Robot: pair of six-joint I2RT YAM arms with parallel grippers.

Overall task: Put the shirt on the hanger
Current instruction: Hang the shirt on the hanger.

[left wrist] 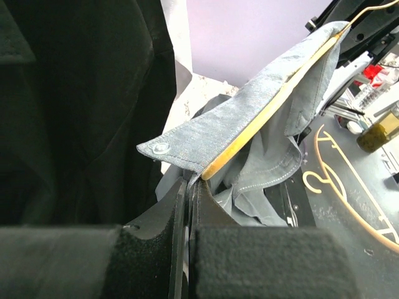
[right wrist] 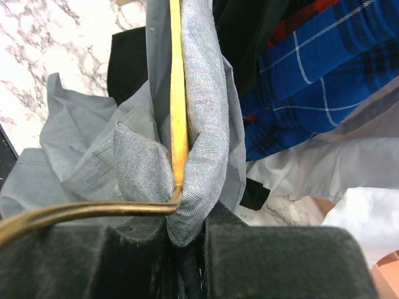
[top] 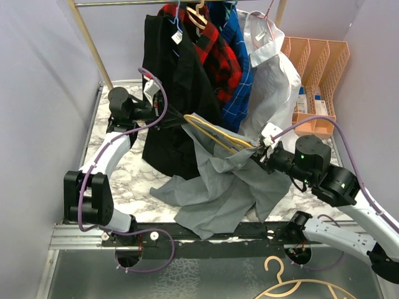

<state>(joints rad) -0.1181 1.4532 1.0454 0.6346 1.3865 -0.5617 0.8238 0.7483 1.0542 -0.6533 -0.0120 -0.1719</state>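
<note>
My left gripper [left wrist: 189, 187] is clenched. In its wrist view the two black pads sit almost together, and an edge of the grey shirt runs down into the slit between them, with one end of the yellow hanger just above it. A strip of the grey shirt [left wrist: 224, 128], with a small white button [left wrist: 161, 148] at its corner, lies folded along the top of that hanger bar, just above the pads.

My right gripper [right wrist: 187, 227] is clamped too, on a fold of the shirt's cloth wrapped around the hanger's other corner. The wire bends just above the fingertips: one leg runs straight up inside the cloth, the other goes off to the left. I cannot tell whether the wire itself sits between the pads or only the cloth.

From overhead, the hanger spans between my two grippers, slanting across the middle of the marble table [top: 124, 180]. The shirt drapes from it in a bunched mass, and its lower part spreads over the marble to the table's near edge.

Behind it, on the rack, hang a black garment [top: 168, 81], a red plaid shirt [top: 215, 50], a blue plaid shirt [top: 240, 75] and a white shirt [top: 274, 81]. An orange organiser [top: 318, 68] stands at the far right. A pale tan hanger [top: 299, 283] lies on the dark surface by the right arm's base.
</note>
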